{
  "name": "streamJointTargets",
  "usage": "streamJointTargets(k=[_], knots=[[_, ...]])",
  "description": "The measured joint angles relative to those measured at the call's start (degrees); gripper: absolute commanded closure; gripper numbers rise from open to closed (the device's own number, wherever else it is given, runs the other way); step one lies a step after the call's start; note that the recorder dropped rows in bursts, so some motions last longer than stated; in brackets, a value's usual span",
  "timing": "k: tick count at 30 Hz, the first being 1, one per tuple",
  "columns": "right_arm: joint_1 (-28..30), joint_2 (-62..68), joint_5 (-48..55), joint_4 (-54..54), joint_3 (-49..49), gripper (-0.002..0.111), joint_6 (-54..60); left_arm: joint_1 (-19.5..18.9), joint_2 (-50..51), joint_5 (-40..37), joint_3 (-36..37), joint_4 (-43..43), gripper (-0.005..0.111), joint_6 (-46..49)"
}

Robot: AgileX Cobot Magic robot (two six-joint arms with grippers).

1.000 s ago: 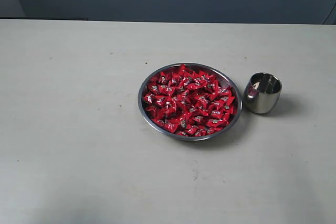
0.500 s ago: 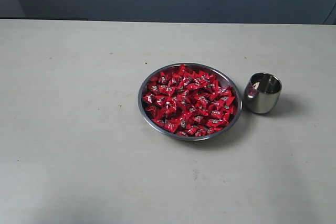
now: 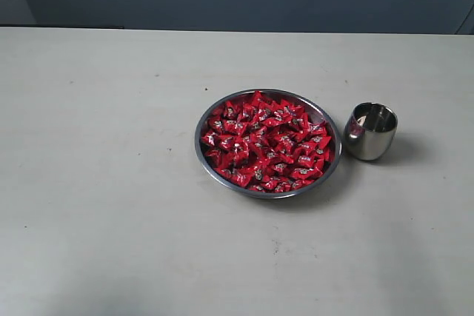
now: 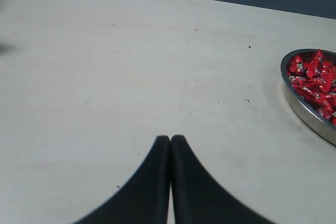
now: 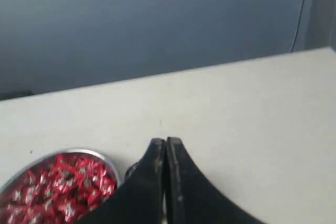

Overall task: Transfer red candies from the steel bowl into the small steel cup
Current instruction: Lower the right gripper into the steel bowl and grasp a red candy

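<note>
Left pincer [image 4: 170,141]: its two dark fingers are pressed together tip to tip with nothing between them, hanging over bare worktop [image 3: 111,183]. It is well clear of the steel bowl [image 3: 198,146], of which its own camera catches only an arc. Neither arm shows in the exterior view, so I judge both to be back from the work and the transfer not yet begun.

The bowl sits near the middle of the worktop, flat on its base with its mouth up. Its shallow wall leaves the red candies [image 3: 266,142] open to a reach from straight above. They fill it in a loose heap, all the way round. No shared direction is to be had: the long axes, crimped point to crimped point, run every way, some flat and some propped on their neighbours. A pick would probably have to turn to suit whichever sweet is chosen.

At the bowl's 3 o'clock stands the small steel cup [image 3: 368,142], upright with its mouth up, just beside the rim; whether the two touch I cannot tell. That closeness looks meant to keep each carry short. A pinkish patch shows on its inner wall, either a reflection or a sweet.

The right pincer [image 5: 166,142] is likewise closed flat and empty. Candies lie within its camera's sight, well below its tips and untouched.
</note>
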State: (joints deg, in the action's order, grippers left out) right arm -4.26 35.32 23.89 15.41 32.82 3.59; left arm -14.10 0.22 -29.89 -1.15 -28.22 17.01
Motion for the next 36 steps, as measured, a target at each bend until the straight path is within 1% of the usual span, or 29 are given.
streamJointTargets(k=[1,3,6,8,10,12,13,15,16,19,23,28,32,34,36], knots=[[0.0,1.8,1.2,2.0,0.0,0.109,2.0,0.0,0.0,0.0,0.0,0.0,0.106,0.0],[-1.5,9.0,4.4,11.2,0.0,0.109,12.0,0.0,0.0,0.0,0.0,0.0,0.106,0.0],[-6.2,20.0,7.5,23.0,0.4,0.109,26.5,0.0,0.0,0.0,0.0,0.0,0.106,0.0],[-10.1,28.6,9.8,27.4,2.4,0.109,33.6,0.0,0.0,0.0,0.0,0.0,0.106,0.0],[-13.3,37.6,12.1,28.7,6.4,0.108,37.2,0.0,0.0,0.0,0.0,0.0,0.106,0.0],[-15.4,43.8,13.4,29.0,10.9,0.101,39.0,0.0,0.0,0.0,0.0,0.0,0.106,0.0],[-16.2,46.4,14.0,29.1,13.0,0.09,39.5,0.0,0.0,0.0,0.0,0.0,0.106,0.0],[-18.1,54.1,15.4,29.0,19.1,0.071,41.4,0.0,0.0,0.0,0.0,0.0,0.106,0.0],[-18.8,57.4,16.2,28.5,22.6,0.07,41.8,0.0,0.0,0.0,0.0,0.0,0.106,0.0],[-19.3,66.0,16.7,27.5,30.1,0.072,41.9,0.0,0.0,0.0,0.0,0.0,0.106,0.0],[-19.3,72.2,16.7,24.0,34.8,0.072,40.2,0.0,0.0,0.0,0.0,0.0,0.106,0.0],[-19.4,77.3,18.1,22.8,38.1,0.072,39.2,0.0,0.0,0.0,0.0,0.0,0.106,0.0],[-20.2,79.5,18.5,22.4,38.7,0.073,38.5,0.0,0.0,0.0,0.0,0.0,0.106,0.0],[-20.7,80.5,18.3,22.3,38.7,0.076,38.3,0.0,0.0,0.0,0.0,0.0,0.106,0.0],[-21.4,81.4,18.2,22.2,38.7,0.083,38.1,0.0,0.0,0.0,0.0,0.0,0.106,0.0]])
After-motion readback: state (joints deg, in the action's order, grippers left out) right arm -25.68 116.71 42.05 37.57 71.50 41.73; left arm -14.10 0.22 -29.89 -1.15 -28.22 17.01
